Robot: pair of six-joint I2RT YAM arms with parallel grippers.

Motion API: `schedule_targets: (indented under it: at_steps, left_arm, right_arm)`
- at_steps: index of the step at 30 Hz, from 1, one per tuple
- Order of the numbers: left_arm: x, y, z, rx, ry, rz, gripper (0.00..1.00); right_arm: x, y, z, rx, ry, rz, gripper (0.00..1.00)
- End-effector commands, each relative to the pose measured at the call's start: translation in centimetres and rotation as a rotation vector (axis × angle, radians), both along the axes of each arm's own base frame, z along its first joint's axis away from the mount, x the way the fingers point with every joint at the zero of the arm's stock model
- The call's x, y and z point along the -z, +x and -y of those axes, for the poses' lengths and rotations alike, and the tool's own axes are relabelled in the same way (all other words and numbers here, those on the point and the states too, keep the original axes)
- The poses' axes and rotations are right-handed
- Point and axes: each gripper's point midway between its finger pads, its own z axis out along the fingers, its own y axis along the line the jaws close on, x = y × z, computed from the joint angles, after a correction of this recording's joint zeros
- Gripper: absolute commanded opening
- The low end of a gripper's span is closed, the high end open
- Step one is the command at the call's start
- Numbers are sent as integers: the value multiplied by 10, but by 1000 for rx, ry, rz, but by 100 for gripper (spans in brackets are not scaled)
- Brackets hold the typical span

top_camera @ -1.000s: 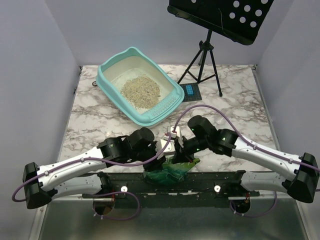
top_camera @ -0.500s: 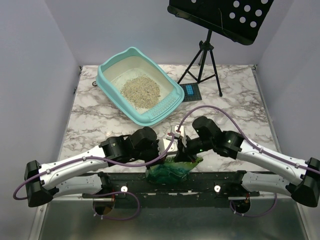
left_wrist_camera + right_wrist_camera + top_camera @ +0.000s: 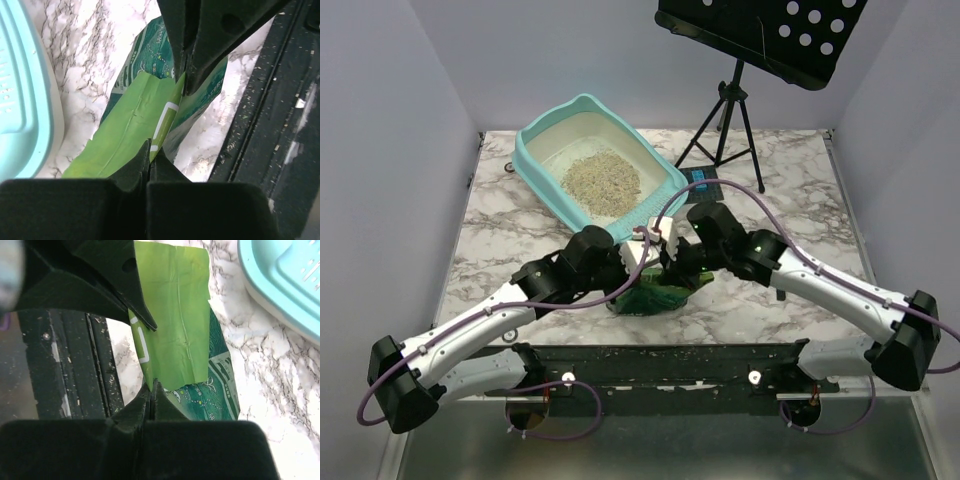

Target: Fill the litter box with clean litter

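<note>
A loose pile of beige-grey grainy litter point(image 3: 602, 182) lay inside the light-teal, cream-lined plastic litter box point(image 3: 655, 213) on the marble bench point(image 3: 520, 240). Nearer, left fingers point(image 3: 130, 172) and right fingers point(image 3: 137, 402) each pinched the crinkly green foil bag point(image 3: 655, 297).

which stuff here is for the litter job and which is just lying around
For the job: litter box, litter, green bag, left claw and right claw, both shut on the bag.
Lying about: music stand, small blue gadget by its feet.
</note>
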Motion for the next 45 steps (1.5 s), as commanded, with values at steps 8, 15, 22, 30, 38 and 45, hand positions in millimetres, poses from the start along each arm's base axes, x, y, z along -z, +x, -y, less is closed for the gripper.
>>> schedule_targets:
  at_steps: [8, 15, 22, 30, 38, 45]
  left_arm:
    - [18, 18, 0, -39, -132, 142, 0]
    - [17, 17, 3, -31, -140, 133, 0]
    - [9, 18, 7, -38, -174, 132, 0]
    - [-2, 17, 4, -51, -205, 156, 0]
    - [-6, 17, 2, -62, -219, 164, 0]
    - [-5, 15, 5, -44, -220, 152, 0]
  right_arm:
    - [-5, 23, -25, -35, 72, 34, 51]
    - [-25, 22, 24, 46, 37, 166, 56]
    - [-5, -5, 49, -83, -11, 187, 57]
    - [9, 8, 48, -123, -87, 203, 57]
    - [31, 18, 53, -100, -149, 158, 56]
    - [54, 17, 58, -84, -162, 88, 48]
